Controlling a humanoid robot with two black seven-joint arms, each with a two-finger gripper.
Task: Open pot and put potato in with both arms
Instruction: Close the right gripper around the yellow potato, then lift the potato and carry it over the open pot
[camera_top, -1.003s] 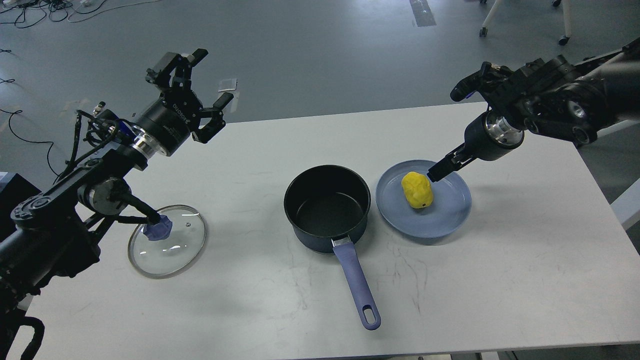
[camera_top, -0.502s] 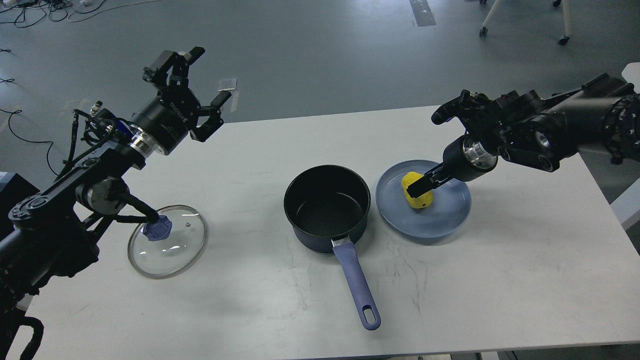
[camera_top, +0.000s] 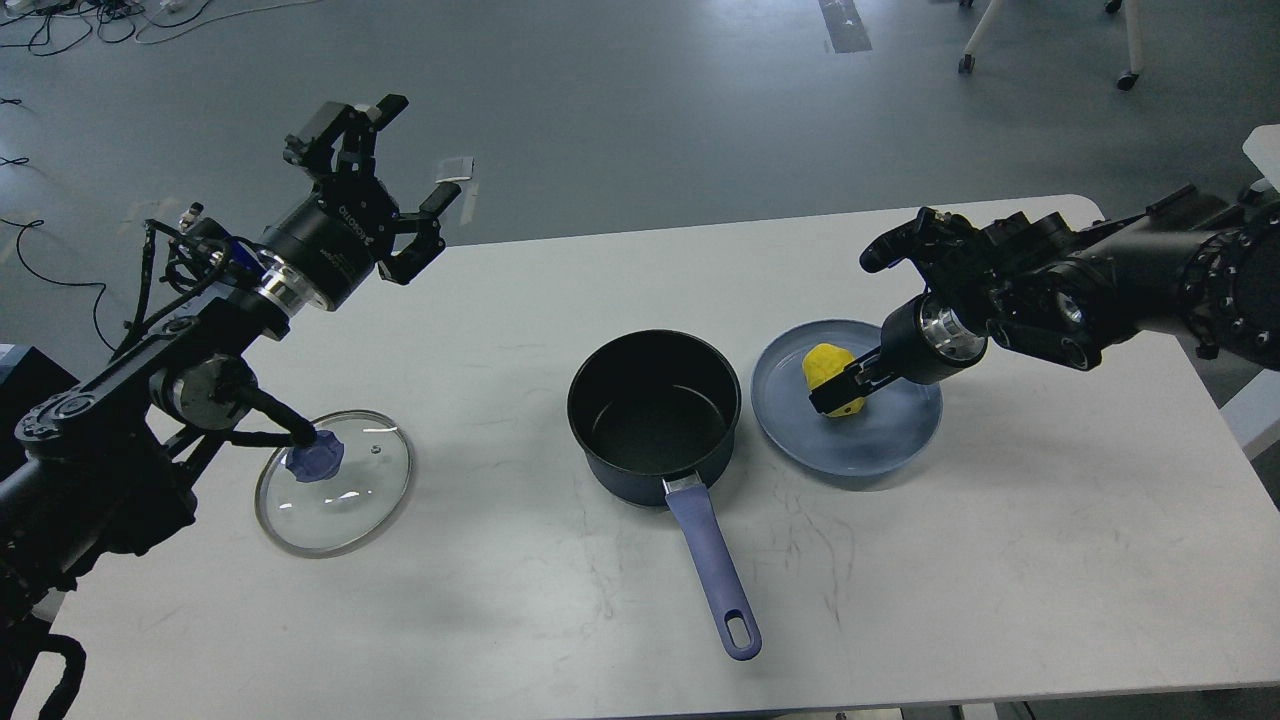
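Note:
The dark navy pot (camera_top: 655, 418) stands uncovered at the table's middle, its black inside empty and its periwinkle handle (camera_top: 712, 570) pointing toward me. The yellow potato (camera_top: 824, 362) lies on a flat blue plate (camera_top: 885, 440) just right of the pot. My right gripper (camera_top: 838, 390) reaches in from the right, and its dark fingers lie across the potato's lower front. I cannot tell whether they are closed on it. My left gripper (camera_top: 385, 175) is open and empty, raised above the table's back left corner.
A glass lid (camera_top: 345, 495) with a blue knob lies flat on the white table (camera_top: 1000, 560) at the front left, beside my left arm. The table's back edge runs well behind my right gripper's fingers.
My right gripper has moved left and down from beside the potato until its fingers cover the potato's front. The potato, pot and lid have stayed put. My left gripper has barely shifted.

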